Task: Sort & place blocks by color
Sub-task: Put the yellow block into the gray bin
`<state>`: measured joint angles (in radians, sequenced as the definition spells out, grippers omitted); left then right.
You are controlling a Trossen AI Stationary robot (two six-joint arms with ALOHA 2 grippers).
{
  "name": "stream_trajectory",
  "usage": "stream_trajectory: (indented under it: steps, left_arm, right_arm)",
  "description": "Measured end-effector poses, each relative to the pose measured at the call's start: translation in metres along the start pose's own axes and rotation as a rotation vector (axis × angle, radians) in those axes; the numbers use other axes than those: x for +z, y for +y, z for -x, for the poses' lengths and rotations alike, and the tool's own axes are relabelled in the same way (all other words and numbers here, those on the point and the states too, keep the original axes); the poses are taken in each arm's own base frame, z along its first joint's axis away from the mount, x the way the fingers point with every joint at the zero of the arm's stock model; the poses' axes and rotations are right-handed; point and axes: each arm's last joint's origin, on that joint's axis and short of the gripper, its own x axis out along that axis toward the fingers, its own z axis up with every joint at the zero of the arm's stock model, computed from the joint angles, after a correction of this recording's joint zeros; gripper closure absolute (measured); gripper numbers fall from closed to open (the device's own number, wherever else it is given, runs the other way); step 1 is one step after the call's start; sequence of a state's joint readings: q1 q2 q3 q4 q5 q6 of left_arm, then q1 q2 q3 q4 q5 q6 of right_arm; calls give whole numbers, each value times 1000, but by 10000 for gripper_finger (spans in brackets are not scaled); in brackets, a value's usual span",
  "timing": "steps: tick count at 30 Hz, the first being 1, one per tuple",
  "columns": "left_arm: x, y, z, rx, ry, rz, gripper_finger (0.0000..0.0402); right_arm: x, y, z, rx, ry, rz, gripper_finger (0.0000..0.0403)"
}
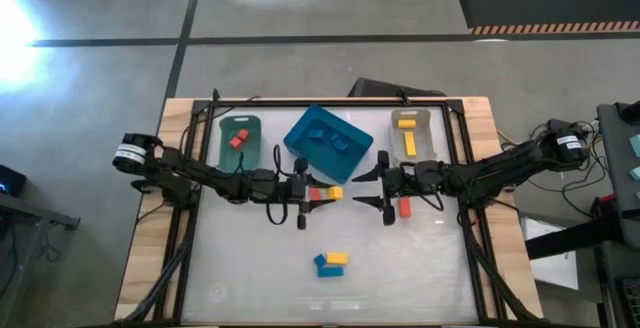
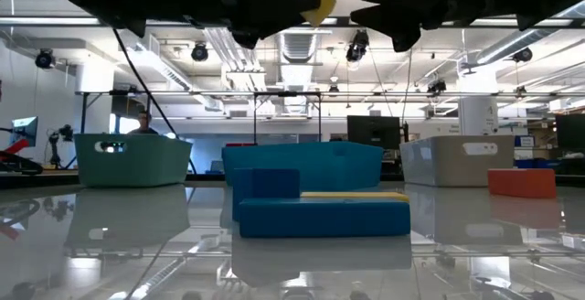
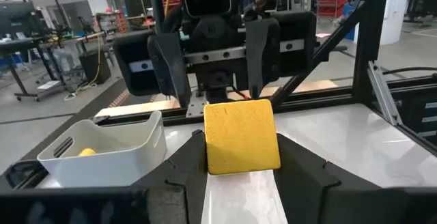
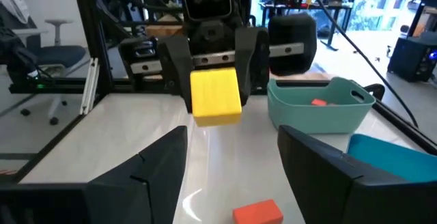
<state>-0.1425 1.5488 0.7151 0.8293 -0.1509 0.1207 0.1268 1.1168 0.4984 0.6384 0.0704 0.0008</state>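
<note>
**Yellow block pinched above mid-counter, red block lying loose below the right arm**

The left gripper [image 1: 318,194] hangs over the middle of the counter [image 1: 400,268], its jaws pinching a yellow block [image 3: 241,136] clear of the surface. Facing it, the right gripper [image 1: 375,188] has its jaws spread wide and empty; a red block [image 1: 405,206] lies on the counter just beneath that arm, and another in the right wrist view a little ahead of the spread jaws.

Along the far edge stand three bins: the green bin [image 1: 240,140] with red blocks inside, the blue bin [image 1: 327,143], tilted askew, with blue blocks inside, and the grey bin [image 1: 412,136] with two yellow blocks inside.

Nearer the front, two blue blocks [image 1: 325,266] and another yellow block [image 1: 337,258] lie touching each other, well apart from both grippers
</note>
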Motion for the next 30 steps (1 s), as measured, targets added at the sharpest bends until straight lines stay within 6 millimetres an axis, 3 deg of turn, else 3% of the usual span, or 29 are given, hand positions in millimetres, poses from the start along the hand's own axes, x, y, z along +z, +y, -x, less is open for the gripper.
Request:
stream_trajectory:
  steps: [24, 30]
  left_arm:
    - [-10, -2, -47, 44, -103, -10, 278]
    - [-11, -2, -49, 43, -101, -11, 278]
  right_arm:
    - [0, 0, 0, 7, -2, 2, 183]
    - [0, 0, 0, 8, -1, -2, 184]
